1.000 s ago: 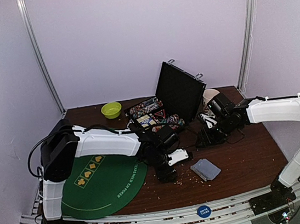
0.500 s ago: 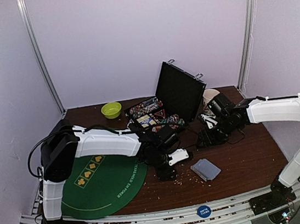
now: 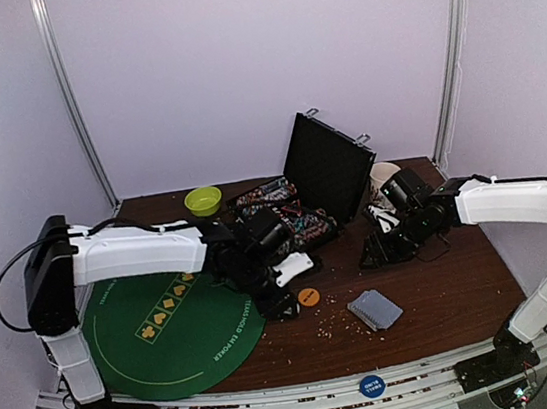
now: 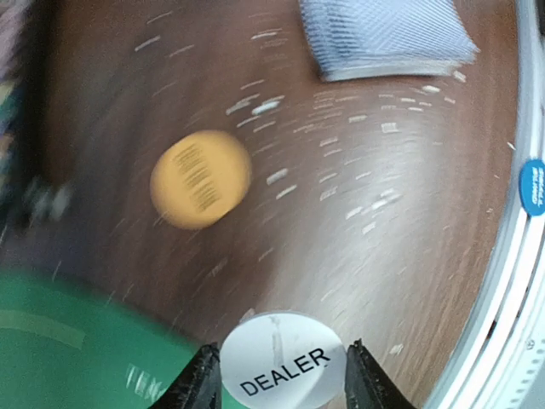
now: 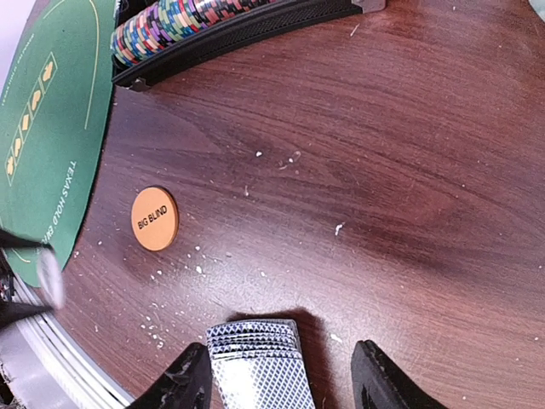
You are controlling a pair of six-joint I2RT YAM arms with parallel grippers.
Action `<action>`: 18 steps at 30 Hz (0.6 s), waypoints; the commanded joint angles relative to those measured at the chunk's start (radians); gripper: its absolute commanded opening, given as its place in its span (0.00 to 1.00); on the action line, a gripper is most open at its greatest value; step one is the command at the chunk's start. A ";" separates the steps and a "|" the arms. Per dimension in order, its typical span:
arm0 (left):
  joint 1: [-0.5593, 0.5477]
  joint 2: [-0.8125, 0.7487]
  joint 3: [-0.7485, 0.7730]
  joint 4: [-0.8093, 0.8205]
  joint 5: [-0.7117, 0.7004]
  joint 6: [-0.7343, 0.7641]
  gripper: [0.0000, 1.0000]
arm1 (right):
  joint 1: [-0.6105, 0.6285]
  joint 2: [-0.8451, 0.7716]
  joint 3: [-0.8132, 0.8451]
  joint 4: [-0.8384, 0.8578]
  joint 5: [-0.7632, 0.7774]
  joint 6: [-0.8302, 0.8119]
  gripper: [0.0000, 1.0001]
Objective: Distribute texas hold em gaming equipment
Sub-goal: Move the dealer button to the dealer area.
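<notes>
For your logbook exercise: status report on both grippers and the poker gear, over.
Left gripper shut on dealer disc, at green mat edge. Right gripper open, empty; card deck untouched. Big blind disc on table. Only crumbs in the way.

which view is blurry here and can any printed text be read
Left wrist view: motion blur, the orange disc and white specks smear into streaks, yet the dealer disc between the jaws reads clearly. Right wrist view: sharp, BIG BLIND legible, the card deck throws a dark shadow on the table. Top view: even soft light, no glare.
</notes>
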 commanded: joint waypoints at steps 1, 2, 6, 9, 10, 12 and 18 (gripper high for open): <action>0.176 -0.168 -0.188 -0.088 -0.075 -0.243 0.30 | 0.011 -0.046 0.019 -0.030 0.030 0.001 0.59; 0.207 -0.212 -0.240 -0.084 -0.092 -0.269 0.30 | 0.015 -0.049 0.019 -0.033 0.033 0.001 0.59; 0.269 -0.313 -0.369 -0.059 -0.131 -0.325 0.32 | 0.029 -0.054 0.035 -0.050 0.039 -0.007 0.59; 0.281 -0.297 -0.391 -0.009 -0.132 -0.325 0.32 | 0.035 -0.049 0.041 -0.051 0.043 -0.015 0.59; 0.286 -0.285 -0.389 0.012 -0.127 -0.324 0.32 | 0.036 -0.046 0.046 -0.053 0.043 -0.018 0.59; 0.296 -0.260 -0.374 0.057 -0.121 -0.320 0.32 | 0.041 -0.043 0.049 -0.060 0.046 -0.022 0.59; 0.301 -0.134 -0.284 0.118 -0.072 -0.279 0.32 | 0.050 -0.065 0.032 -0.065 0.055 -0.019 0.59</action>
